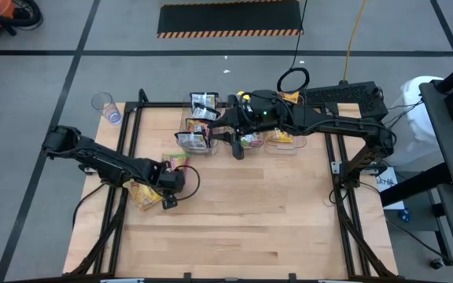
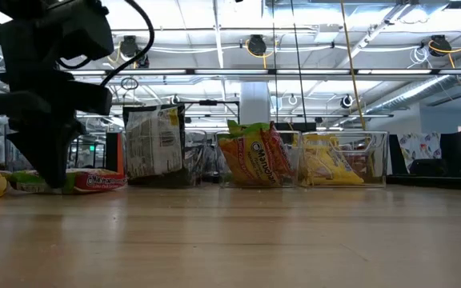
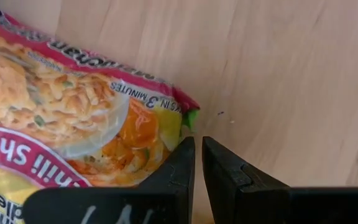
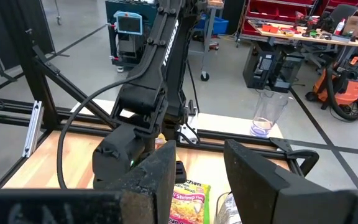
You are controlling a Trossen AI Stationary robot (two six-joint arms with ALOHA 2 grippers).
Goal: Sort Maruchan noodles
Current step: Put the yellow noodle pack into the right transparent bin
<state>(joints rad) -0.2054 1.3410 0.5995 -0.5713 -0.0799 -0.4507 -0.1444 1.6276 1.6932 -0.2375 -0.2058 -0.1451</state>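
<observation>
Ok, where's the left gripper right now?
In the high view the left gripper is low over the table's left side, beside the loose noodle packets, well short of the clear bins at the back edge.

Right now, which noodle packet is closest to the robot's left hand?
The yellow shrimp packet lying flat on the table, right beside the left hand. Most of the other packets stand in the clear bins at the far edge.
</observation>
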